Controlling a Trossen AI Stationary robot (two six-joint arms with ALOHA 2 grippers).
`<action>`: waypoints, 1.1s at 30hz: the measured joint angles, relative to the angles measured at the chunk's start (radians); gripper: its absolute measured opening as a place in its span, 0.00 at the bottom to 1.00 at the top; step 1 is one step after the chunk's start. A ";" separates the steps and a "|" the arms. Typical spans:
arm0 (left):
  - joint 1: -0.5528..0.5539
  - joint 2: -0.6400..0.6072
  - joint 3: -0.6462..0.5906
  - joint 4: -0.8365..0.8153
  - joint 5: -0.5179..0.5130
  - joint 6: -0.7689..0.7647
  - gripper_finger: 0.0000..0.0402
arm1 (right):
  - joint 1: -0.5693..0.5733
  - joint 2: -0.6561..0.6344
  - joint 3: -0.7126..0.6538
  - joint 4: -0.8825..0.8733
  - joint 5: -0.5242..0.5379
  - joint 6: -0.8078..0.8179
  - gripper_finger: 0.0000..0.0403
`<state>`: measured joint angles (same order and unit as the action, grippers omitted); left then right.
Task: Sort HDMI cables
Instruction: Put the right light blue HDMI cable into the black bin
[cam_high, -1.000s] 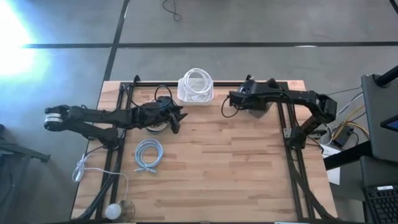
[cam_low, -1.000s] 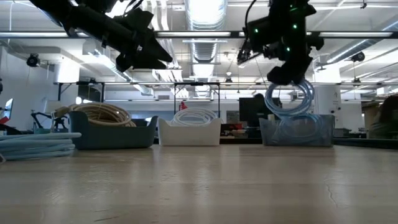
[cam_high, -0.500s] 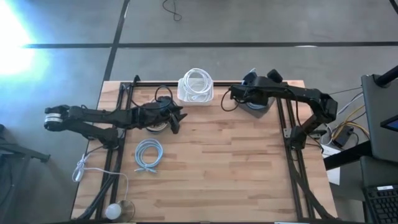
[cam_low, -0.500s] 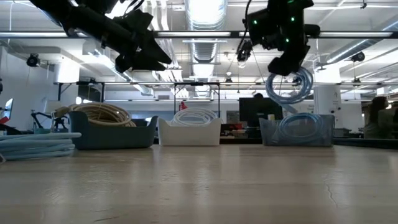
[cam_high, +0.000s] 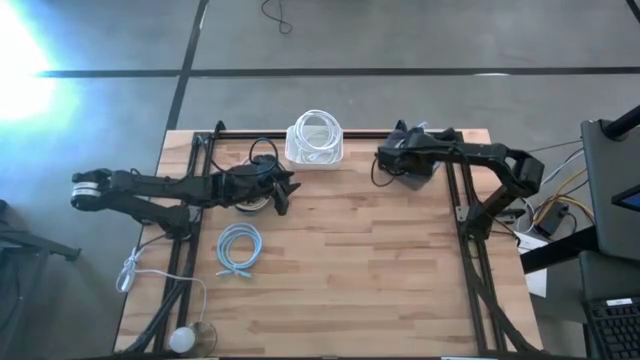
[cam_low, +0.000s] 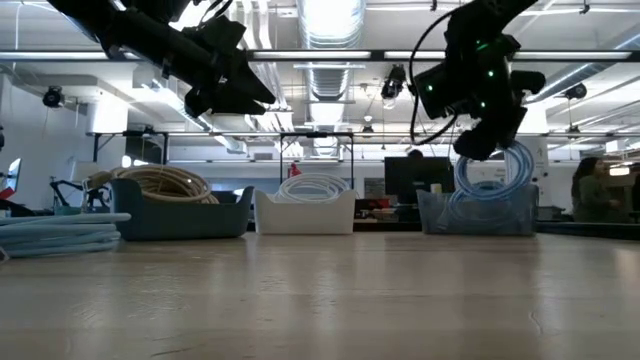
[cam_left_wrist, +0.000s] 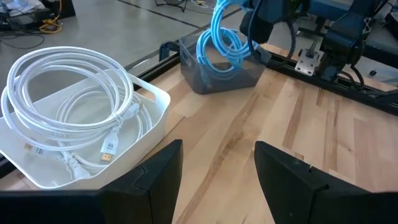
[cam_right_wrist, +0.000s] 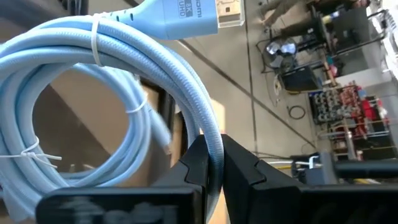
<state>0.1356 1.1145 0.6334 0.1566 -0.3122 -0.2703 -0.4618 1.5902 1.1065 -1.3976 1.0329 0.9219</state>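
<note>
My right gripper (cam_low: 483, 143) is shut on a light blue HDMI coil (cam_low: 495, 178) that hangs over the grey bin (cam_high: 415, 170) at the table's far right. My left gripper (cam_left_wrist: 217, 180) hovers open and still above the table, beside the dark bin of tan coils (cam_low: 180, 205). A white bin (cam_high: 315, 142) at the far edge holds white coils (cam_left_wrist: 68, 93). Another light blue coil (cam_high: 238, 248) lies flat on the table, toward the left. My right gripper pinches the light blue coil's bundled loops (cam_right_wrist: 208, 134) between its two fingers, on the upper side of the ring. The coil (cam_low: 495, 178) hangs upright below the fingers, lifted clear of the table. Its lower arc dips into the mouth of the grey bin (cam_left_wrist: 217, 65).
A loose white cord with a round puck end (cam_high: 180, 338) lies at the table's near left corner. Black frame rails (cam_high: 470, 250) run along both sides of the table. The middle and near right of the wooden top are bare. People show in the room behind.
My right gripper rose with the blue coil, then moved toward the table's right edge and came down again over the grey bin. The coil stayed hanging below the fingers throughout.
</note>
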 joint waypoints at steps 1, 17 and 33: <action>0.000 0.000 0.000 0.000 0.000 0.000 0.51 | -0.001 0.000 -0.015 0.020 -0.008 -0.001 0.06; -0.001 0.000 0.000 0.000 0.000 0.001 0.51 | -0.008 0.000 -0.100 0.209 -0.064 -0.135 0.22; -0.001 0.000 0.000 0.000 0.000 -0.002 0.51 | -0.008 0.000 0.074 0.202 -0.046 -0.235 0.37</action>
<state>0.1349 1.1145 0.6334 0.1562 -0.3122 -0.2718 -0.4698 1.5906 1.1801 -1.1957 0.9871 0.6870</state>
